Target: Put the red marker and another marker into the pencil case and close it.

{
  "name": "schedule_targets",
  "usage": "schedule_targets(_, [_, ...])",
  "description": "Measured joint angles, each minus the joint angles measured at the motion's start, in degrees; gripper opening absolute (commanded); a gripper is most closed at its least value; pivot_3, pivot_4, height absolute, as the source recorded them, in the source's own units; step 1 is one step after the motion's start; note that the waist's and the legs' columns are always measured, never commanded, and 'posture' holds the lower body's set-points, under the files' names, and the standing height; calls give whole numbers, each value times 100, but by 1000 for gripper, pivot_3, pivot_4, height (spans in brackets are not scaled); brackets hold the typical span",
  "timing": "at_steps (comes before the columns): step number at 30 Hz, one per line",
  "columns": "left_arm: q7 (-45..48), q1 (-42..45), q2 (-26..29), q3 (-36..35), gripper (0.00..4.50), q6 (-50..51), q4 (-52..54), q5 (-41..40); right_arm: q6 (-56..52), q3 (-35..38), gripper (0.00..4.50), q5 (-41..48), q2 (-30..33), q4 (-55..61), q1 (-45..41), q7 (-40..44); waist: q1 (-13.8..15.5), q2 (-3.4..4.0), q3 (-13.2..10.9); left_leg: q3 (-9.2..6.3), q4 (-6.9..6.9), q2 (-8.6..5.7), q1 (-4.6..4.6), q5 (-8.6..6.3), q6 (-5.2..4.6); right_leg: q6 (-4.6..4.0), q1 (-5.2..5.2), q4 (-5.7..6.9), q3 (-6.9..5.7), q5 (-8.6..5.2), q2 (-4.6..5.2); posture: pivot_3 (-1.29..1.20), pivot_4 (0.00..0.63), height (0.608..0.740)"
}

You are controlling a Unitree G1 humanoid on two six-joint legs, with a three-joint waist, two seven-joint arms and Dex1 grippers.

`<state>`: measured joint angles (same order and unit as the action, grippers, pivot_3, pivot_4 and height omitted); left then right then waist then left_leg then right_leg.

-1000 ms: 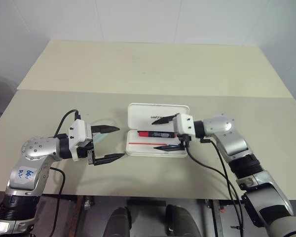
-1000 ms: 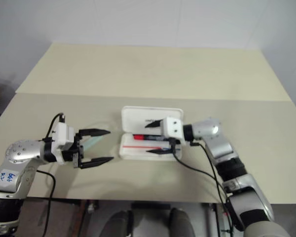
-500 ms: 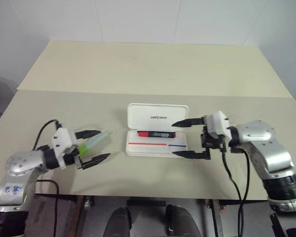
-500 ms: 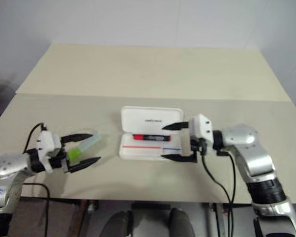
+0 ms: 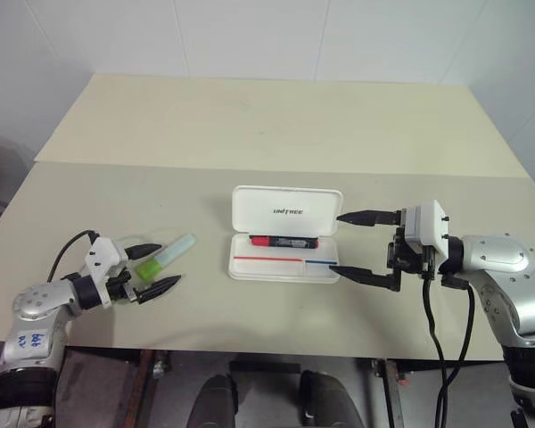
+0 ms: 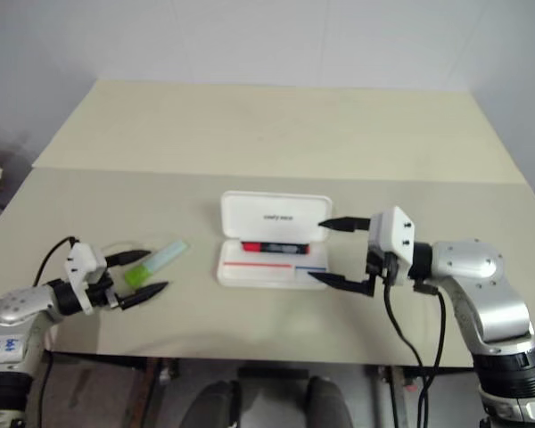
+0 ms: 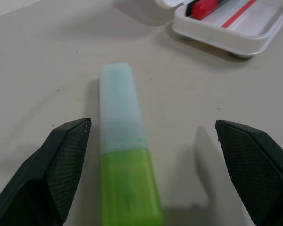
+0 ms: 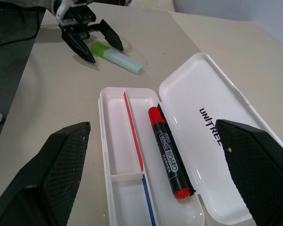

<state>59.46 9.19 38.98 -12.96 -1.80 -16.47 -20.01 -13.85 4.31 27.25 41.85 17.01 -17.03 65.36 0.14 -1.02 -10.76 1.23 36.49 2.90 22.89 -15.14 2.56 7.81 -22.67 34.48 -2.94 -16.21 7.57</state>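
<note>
Left wrist view | chunky green highlighter (image 7: 125,179) between spread left gripper (image 7: 153,174) | right gripper (image 5: 361,245) spread

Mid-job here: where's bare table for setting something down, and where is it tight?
Free: the whole far half of the table behind the pencil case, and the strip between the case and the green marker. Tight: around the green marker, where the open left hand straddles it, and right of the case, where the open right hand hovers.

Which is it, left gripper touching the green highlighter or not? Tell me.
Apart. The left wrist view shows bare table between the green highlighter and both fingers of the open left gripper.
</note>
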Motion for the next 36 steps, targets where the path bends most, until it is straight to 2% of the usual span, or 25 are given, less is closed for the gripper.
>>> schedule_targets(3, [-3,111,-127,70,4500,-37,-242,21,-29,3,4475,15,0,127,24,-76,-12,-2,1,1,1,0,-2,0,0,2,0,1,0,1,0,0,150,740])
schedule_targets(13, [-427,44,-228,61,1257,42,-194,62,-126,3,4500,112,4,253,36,-187,-11,-2,2,4,-1,1,-26,0,-1,0,17,5,5,0,2,0,150,740])
schedule_targets(14, [-462,9,-230,61,1136,35,-184,68,-126,3,4500,112,5,254,34,-191,-12,-2,2,6,-2,1,-33,0,-1,0,21,5,6,0,2,0,150,740])
schedule_targets(25, [-736,-378,-267,-6,1141,8,280,-5,-98,-63,4500,82,-5,221,-14,-196,-29,-2,2,29,-23,8,-53,-2,0,-9,23,-6,17,2,4,0,150,740])
schedule_targets(32, [-386,-574,-240,-4,1141,202,946,-341,16,-186,4500,-28,-126,146,-34,-210,10,-3,1,30,-26,8,-43,-4,0,-8,16,-15,16,2,3,0,150,740])
schedule_targets(36, [-172,-503,-46,35,1141,518,1437,-498,47,-191,4500,-82,-181,139,46,-242,6,-7,-1,30,-25,9,-43,-4,0,-9,17,-13,16,2,1,0,150,740])
